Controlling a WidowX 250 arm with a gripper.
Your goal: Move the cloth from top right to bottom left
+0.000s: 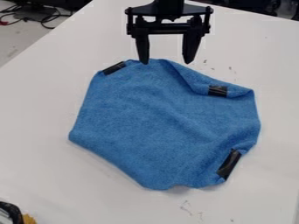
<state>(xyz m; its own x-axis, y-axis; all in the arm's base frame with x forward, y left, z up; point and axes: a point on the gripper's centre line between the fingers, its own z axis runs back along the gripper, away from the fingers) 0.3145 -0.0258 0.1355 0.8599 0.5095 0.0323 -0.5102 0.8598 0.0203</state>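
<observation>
The black gripper [166, 59] hangs at the top centre of the camera view, its two fingers spread apart with nothing between them. Below it a blue cloth [163, 127] lies spread on the white table, its top edge close to the fingertips. Pieces of black tape mark the cloth at its upper left, upper right and lower right. A fold runs along the cloth's upper right edge, and the left and lower right corners look turned in. Whether the fingertips touch the cloth, I cannot tell.
The white table [41, 103] extends around the cloth on all sides. A black and yellow object [15, 214] shows at the lower left corner. Cables [43, 17] and dark equipment are beyond the table's upper left edge.
</observation>
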